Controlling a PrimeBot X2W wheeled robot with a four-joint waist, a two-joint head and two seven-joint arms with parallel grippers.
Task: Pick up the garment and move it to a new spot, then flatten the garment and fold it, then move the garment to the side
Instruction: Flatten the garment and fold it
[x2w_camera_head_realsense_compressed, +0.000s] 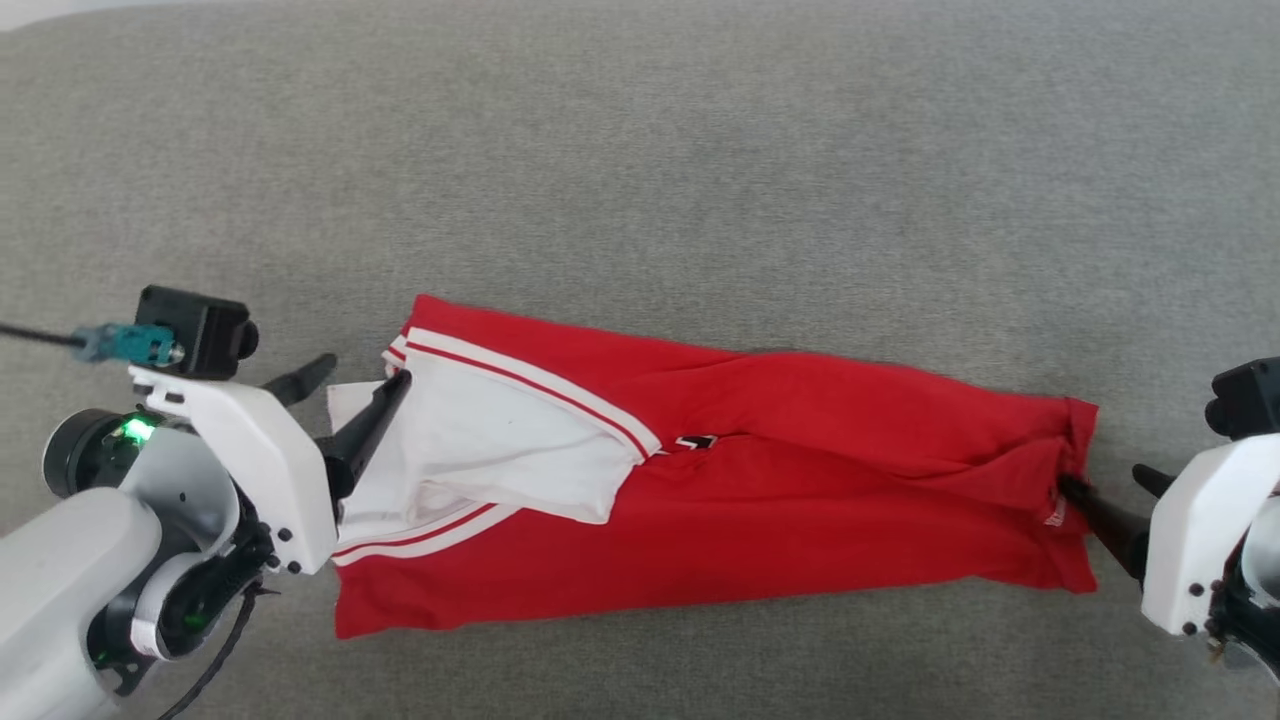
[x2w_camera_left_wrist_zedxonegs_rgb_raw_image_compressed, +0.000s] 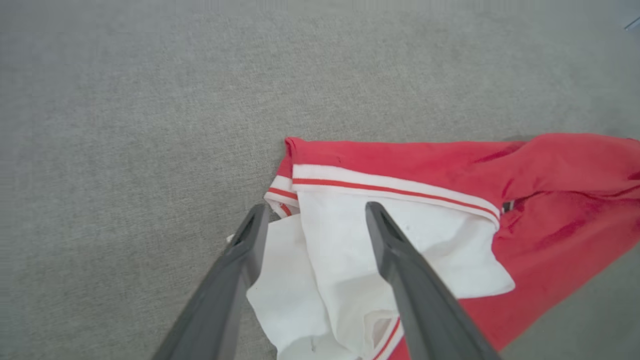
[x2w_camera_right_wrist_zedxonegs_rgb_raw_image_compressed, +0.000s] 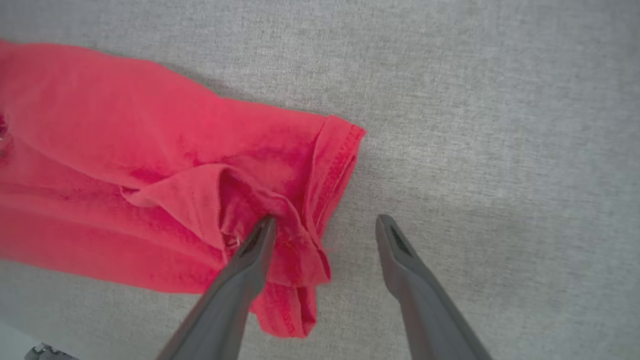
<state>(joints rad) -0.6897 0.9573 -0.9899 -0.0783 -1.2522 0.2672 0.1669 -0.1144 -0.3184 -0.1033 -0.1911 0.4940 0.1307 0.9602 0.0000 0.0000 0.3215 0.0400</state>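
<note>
A: What is the biggest thing that we see here?

B: We see a grey woven surface (x2w_camera_head_realsense_compressed: 640, 150) that goes under everything. We cannot tell what it belongs to.

A: And where is the garment (x2w_camera_head_realsense_compressed: 800, 500)?

B: It lies on this surface, in the lower middle of the head view, folded into one long band from left to right. Most of it is red.

A: How do we find the left gripper (x2w_camera_head_realsense_compressed: 360, 375)?

B: It is open at the left end of the band. In the left wrist view its two dark fingers stand apart. One is above the white sleeve (x2w_camera_head_realsense_compressed: 500, 440) and the other is at the edge of the white cloth, over the grey surface. It holds nothing.

A: And the right gripper (x2w_camera_head_realsense_compressed: 1102, 478)?

B: It is also open, at the right end. In the right wrist view one finger touches a red fold just beside the hem (x2w_camera_right_wrist_zedxonegs_rgb_raw_image_compressed: 340, 160), and the other is over bare grey surface. It holds nothing.

A: What are the smaller details?

B: The striped trim (x2w_camera_head_realsense_compressed: 530, 380), red and white, runs along the sleeve. Some dark lettering (x2w_camera_head_realsense_compressed: 695, 441) shows near the middle of the band, too small to read.
</note>
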